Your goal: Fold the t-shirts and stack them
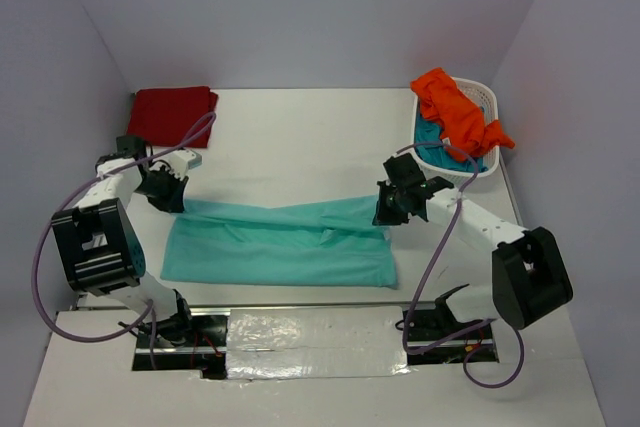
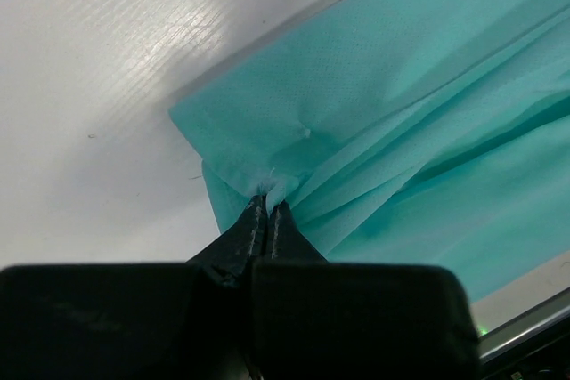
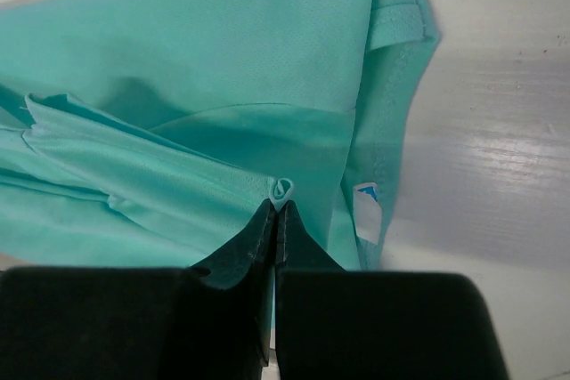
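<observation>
White plastic mesh basket [image 1: 484, 99] way out at about 1 o'clock, tucked into the far corner and almost up against the right wall [image 1: 580, 97]. Rounded rim, open lattice sides, pretty standard laundry-type thing. Plain white table [image 1: 300, 137] under everything, matte, with a faint ribbed grain that shows up close in both wrist views. Shiny, crinkly strip of silver tape [image 1: 315, 339] along the near edge at 6 o'clock, catching a fair bit of glare. Pale lavender-grey all round: back wall [image 1: 300, 7] at 12 o'clock, left wall [image 1: 50, 67] at 9. Soft lighting, only mild shadows on the tabletop.
</observation>
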